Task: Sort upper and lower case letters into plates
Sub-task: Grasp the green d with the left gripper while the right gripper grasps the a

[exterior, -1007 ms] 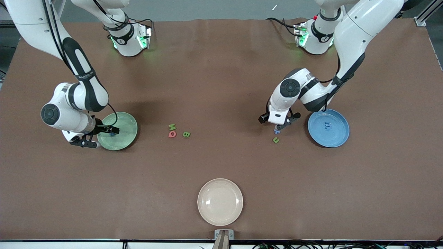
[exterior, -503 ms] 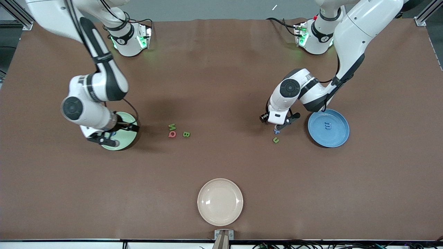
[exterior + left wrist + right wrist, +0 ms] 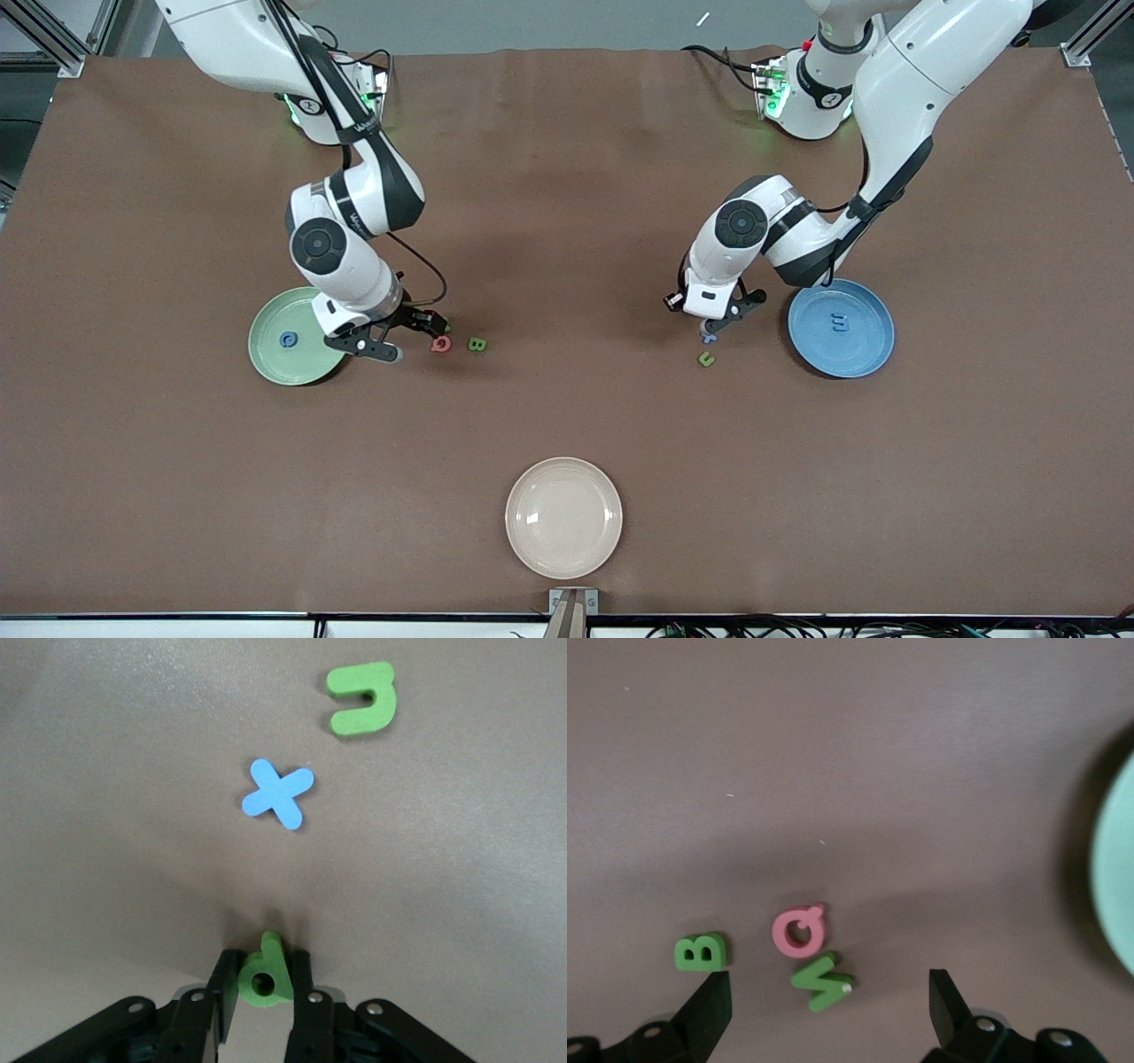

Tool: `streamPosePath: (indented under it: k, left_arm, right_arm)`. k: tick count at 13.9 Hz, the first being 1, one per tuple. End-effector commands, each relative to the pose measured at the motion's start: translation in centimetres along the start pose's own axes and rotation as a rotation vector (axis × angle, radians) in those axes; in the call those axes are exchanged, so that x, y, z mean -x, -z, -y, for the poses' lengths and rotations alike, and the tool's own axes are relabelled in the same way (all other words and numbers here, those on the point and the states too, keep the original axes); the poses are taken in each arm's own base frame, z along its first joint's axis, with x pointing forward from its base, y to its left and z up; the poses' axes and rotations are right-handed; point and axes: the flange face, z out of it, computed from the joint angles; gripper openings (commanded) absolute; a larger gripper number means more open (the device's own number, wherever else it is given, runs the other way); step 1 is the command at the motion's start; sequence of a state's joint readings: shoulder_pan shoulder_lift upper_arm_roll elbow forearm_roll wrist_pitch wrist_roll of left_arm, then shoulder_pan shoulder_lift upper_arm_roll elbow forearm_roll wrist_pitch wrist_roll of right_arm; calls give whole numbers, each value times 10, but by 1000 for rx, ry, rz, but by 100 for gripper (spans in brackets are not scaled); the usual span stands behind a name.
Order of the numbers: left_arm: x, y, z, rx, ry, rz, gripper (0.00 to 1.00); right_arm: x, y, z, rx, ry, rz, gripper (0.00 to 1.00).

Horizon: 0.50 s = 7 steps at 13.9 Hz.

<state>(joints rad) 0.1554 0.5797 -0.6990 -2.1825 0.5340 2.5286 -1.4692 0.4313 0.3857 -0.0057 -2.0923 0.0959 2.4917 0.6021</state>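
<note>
The pale green plate (image 3: 266,354) holds a blue letter (image 3: 288,338). The bright blue plate (image 3: 864,350) holds another blue letter (image 3: 839,322). My right gripper (image 3: 409,337) is open over a pink Q (image 3: 440,345), a green V and a green B (image 3: 477,344); the right wrist view shows the gripper (image 3: 828,1014), the Q (image 3: 798,929), V (image 3: 821,980) and B (image 3: 701,951). My left gripper (image 3: 714,323) is shut on a small green letter (image 3: 263,973), beside a blue x (image 3: 277,794) and a green u (image 3: 361,697).
A cream-white plate (image 3: 563,517) lies near the table's front edge, midway between the arms. The blue x (image 3: 707,337) and green u (image 3: 706,359) lie just nearer the front camera than my left gripper, beside the blue plate.
My right gripper has moved from over the pale green plate to over the Q, V and B, leaving a blue letter in that plate. My left gripper has hardly moved.
</note>
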Motion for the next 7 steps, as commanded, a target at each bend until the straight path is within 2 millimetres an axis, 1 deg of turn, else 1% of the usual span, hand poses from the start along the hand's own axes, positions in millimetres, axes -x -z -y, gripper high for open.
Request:
streamPosePath:
  k: [1,3,5,7]
  left_arm:
    - [-4,-3,7,-19,-3,-20,10]
    - [-12,5,7,-14,-4,-37,8]
    - [-21,20,7,-15,-29,-67,6]
    - [-41,38,15,-44,-88,-98,6]
  right_arm:
    - [0,-18,7,-10,-3,-25,95]
    - [2,-30,13,-14,9,-35,93]
    - [0,-38,19,-19,5,-44,90]
    - [6,-52,26,-14,3,-43,88]
